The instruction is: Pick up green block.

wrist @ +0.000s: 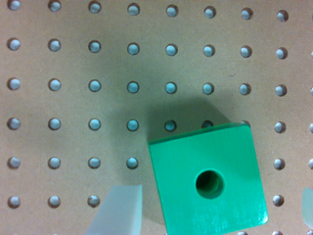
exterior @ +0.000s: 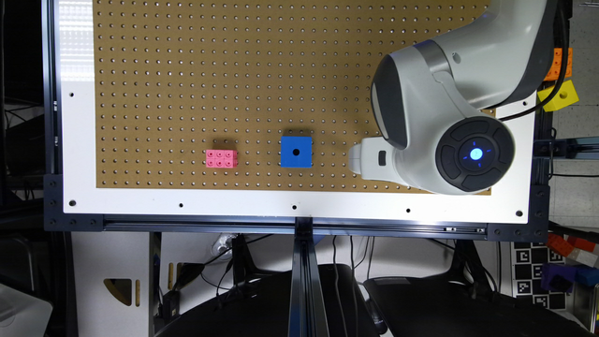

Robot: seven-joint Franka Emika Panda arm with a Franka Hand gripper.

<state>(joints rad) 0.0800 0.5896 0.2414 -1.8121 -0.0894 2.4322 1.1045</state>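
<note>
The green block (wrist: 209, 182) is a bright green cube with a round dark hole in its top face, resting on the brown pegboard (wrist: 73, 103). In the wrist view my gripper (wrist: 212, 213) is open and straddles the block. One pale finger (wrist: 120, 211) stands close beside one side of the block, and the other finger (wrist: 308, 208) sits farther out on the opposite side, with a gap to the block. The exterior view has the gripper (exterior: 364, 159) as a white part low over the board, at the view's right.
A blue cube (exterior: 296, 151) with a hole sits on the pegboard (exterior: 187, 70) just to the exterior view's left of the gripper. A pink studded brick (exterior: 221, 158) lies further left. A yellow cube (exterior: 558, 96) and an orange brick (exterior: 559, 63) sit off the board at the right edge.
</note>
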